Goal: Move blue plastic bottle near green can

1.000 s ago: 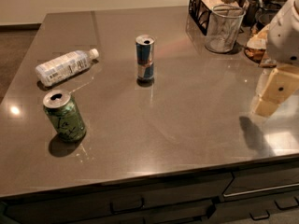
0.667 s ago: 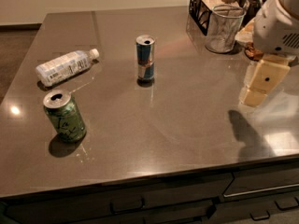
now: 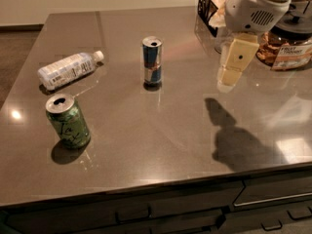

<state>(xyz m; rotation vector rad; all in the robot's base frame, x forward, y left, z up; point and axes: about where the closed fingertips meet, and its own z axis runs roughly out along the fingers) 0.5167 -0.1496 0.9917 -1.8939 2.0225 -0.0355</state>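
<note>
Dark grey and glossy, the surface (image 3: pixel 161 145) fills most of my view, with a pale wall behind it and drawer fronts (image 3: pixel 195 208) below its near edge.

On the left side I see the blue plastic bottle (image 3: pixel 68 70) lying on its side, its white cap pointing right and slightly towards the back. The green can (image 3: pixel 68 121) stands upright just in front of it, nearer to the front edge, with its silver top open. The two are close but do not touch; a strip of bare surface shows between them.

Further right, about mid-surface, a slim blue-and-silver can (image 3: pixel 152 61) stands upright, apart from both.

My gripper (image 3: pixel 227 77) hangs in the air over the right part of the surface, pointing downward and tilted a little to the left, under the white housing of the arm (image 3: pixel 253 9). It casts a dark shadow (image 3: pixel 239 140) on the surface in front of it. From this angle I see its cream parts as one block, so I cannot tell whether it is open or closed. It is well apart from the bottle, with the slim can between them.

Behind the gripper, in the far right corner, sit a black wire basket (image 3: pixel 207 6) and a jar with an orange-brown label (image 3: pixel 287 50).
</note>
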